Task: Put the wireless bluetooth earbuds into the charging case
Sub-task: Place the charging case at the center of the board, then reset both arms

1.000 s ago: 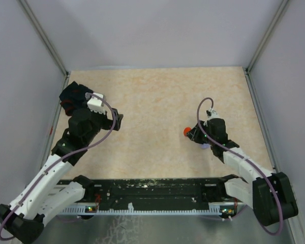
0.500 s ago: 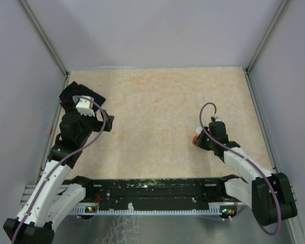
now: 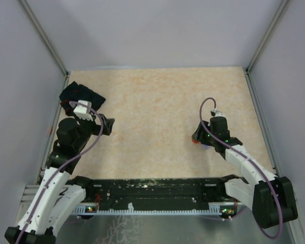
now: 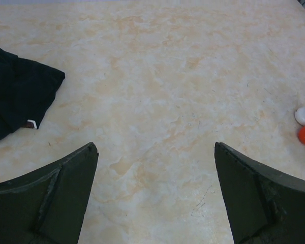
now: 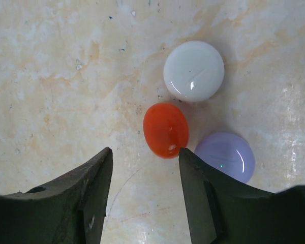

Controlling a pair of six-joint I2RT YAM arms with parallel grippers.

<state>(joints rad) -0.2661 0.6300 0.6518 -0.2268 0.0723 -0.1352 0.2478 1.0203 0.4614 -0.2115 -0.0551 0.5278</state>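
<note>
On the marbled table [image 3: 157, 96], a black cloth [image 3: 80, 94] lies crumpled at the far left. Near it, the left gripper [image 4: 155, 147] holds its jaws wide and empty over bare tabletop. At the right, the right gripper [image 5: 145, 150] has its jaws parted on nothing, just short of three glossy domed discs, likely closed charging cases. The white disc [image 5: 193, 70] lies farthest. The red disc [image 5: 165, 130] sits just past the gap, toward the right finger, and that finger partly hides the purple disc [image 5: 226, 156]. No stemmed earbuds show in any view. They would probably be light, hard and slippery, best pinched across the body.
</note>
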